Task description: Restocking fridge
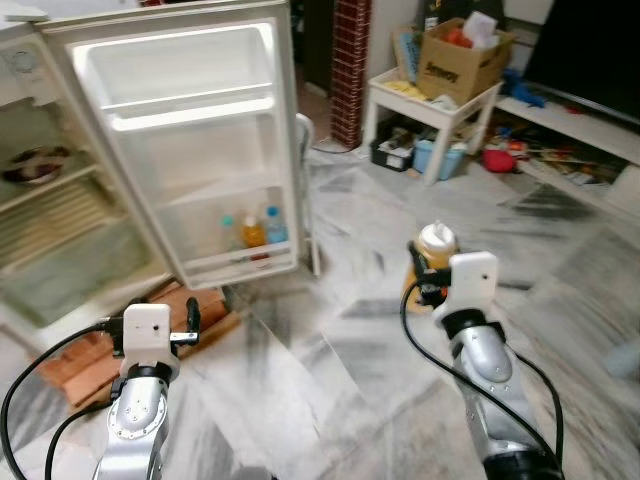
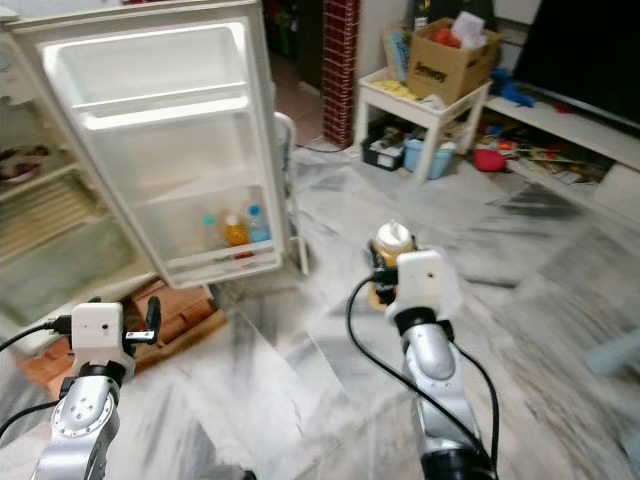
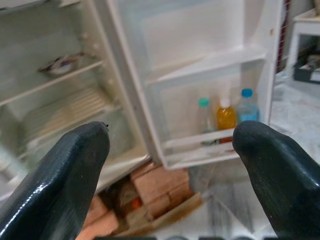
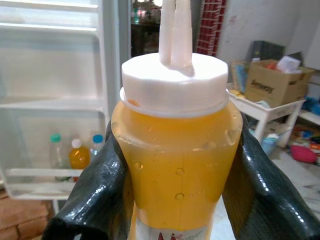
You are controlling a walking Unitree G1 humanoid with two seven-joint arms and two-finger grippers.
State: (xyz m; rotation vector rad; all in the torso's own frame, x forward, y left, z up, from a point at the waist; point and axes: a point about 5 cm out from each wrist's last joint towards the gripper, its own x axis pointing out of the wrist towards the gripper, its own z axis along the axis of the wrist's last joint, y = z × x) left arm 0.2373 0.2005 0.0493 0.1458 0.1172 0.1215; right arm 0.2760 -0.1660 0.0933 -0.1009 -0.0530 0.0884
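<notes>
Two end effectors are showing: right end effector (image 4: 175,200) is grasping a yellow plastic squeeze bottle with white cap (image 4: 175,155). Left end effector (image 3: 172,165) is hanging released, facing the open white fridge door (image 1: 200,130).

The room is evenly and brightly lit, and the white plastic inner face of the open fridge door (image 1: 190,130) glares almost to blank along its upper shelf rails. The glossy grey-veined marble floor (image 1: 340,340) carries soft reflections and smeared streaks (motion blur, strongest toward the right edge). In the right wrist view the translucent orange squeeze bottle with a white cap (image 4: 175,150) glows sharply, the background softer.
</notes>
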